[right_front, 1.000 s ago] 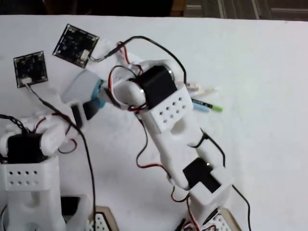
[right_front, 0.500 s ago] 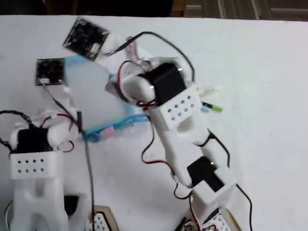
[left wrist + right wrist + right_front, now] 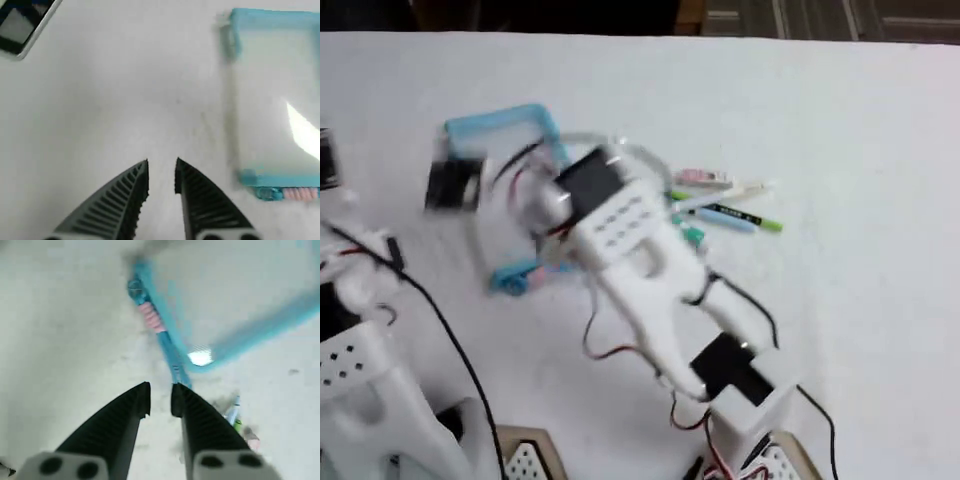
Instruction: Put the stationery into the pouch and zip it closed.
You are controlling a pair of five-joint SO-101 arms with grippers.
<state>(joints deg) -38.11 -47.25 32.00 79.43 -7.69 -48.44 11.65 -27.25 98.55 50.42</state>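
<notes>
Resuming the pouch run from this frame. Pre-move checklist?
1. Pouch on table, ungripped: ok.
2. Pouch mouth open: cannot tell.
3. Pens in pouch: not ok, they lie on the table beside it.
4. Left jaws empty: ok, narrow gap, over bare table.
5. Right jaws empty: ok, narrow gap, near zip pull.

No lettering can be read on the pens (image 3: 735,213) or pouch (image 3: 496,122).

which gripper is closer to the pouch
Right. The right gripper is almost on the pouch, at its zippered edge; the left gripper is over bare table, apart from the pouch.
</notes>
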